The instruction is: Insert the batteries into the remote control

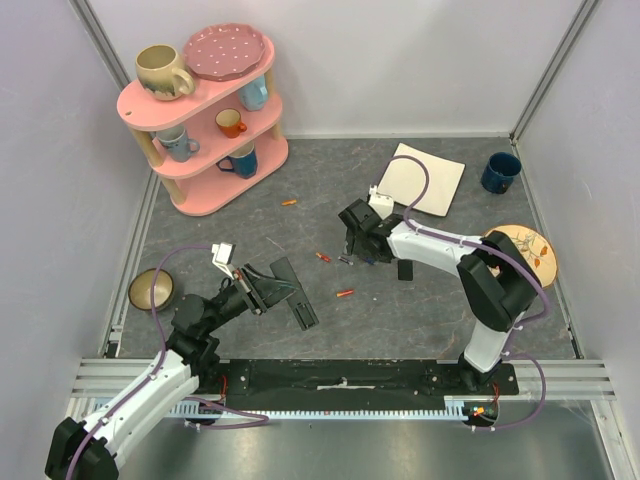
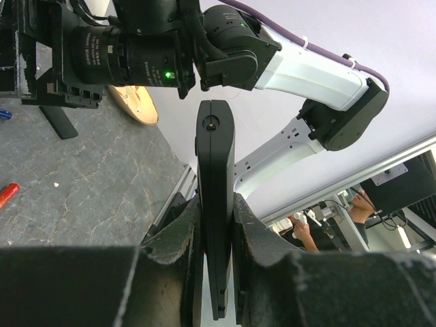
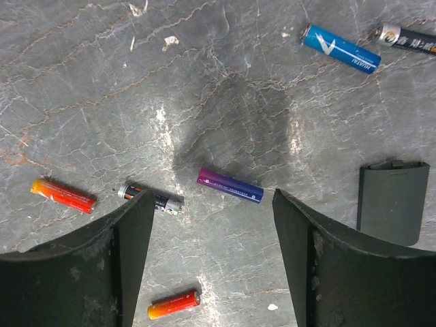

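Holds the remote control (image 2: 215,157) edge-on at frame centre in the clenched left gripper (image 2: 216,218). Hangs the released right gripper (image 3: 212,204) over a purple battery (image 3: 230,186) mid-frame. Barely begun, seemingly: batteries (image 3: 339,48) loose on the desk (image 3: 204,82).

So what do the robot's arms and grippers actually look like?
The left arm and right arm both have white shells on the long links and black joints. A purple cable loops along each one. Each wrist carries a small white camera block. The left gripper and right gripper have chunky, matte black fingers with a rough surface.
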Motion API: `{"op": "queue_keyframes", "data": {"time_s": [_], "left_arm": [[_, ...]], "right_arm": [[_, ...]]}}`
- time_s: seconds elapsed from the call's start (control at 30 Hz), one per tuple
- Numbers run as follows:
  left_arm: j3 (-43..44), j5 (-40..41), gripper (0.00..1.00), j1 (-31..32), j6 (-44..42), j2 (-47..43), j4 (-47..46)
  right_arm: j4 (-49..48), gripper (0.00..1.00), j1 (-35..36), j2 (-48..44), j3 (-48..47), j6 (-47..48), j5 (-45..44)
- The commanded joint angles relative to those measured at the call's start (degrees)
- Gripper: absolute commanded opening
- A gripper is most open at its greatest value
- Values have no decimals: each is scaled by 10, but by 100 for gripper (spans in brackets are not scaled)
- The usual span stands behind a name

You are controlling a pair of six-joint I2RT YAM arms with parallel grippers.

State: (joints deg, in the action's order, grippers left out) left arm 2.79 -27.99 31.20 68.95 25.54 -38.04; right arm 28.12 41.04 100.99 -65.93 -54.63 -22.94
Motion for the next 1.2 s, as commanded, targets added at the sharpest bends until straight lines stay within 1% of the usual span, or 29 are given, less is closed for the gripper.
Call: {"op": "queue_keyframes", "data": {"time_s": [0.0,0.57,1.17], "left_arm": [[-90,6,2,-2,-12,3,-13],[-98,3,2,-2,-10,-5,-10],[-99,4,2,-2,-10,-8,-4]], "right_arm": [[-14,76,-1,17,-8,-25,-4],[-17,70,-3,44,-4,-65,-11],[-11,70,-4,44,19,-89,0]]}}
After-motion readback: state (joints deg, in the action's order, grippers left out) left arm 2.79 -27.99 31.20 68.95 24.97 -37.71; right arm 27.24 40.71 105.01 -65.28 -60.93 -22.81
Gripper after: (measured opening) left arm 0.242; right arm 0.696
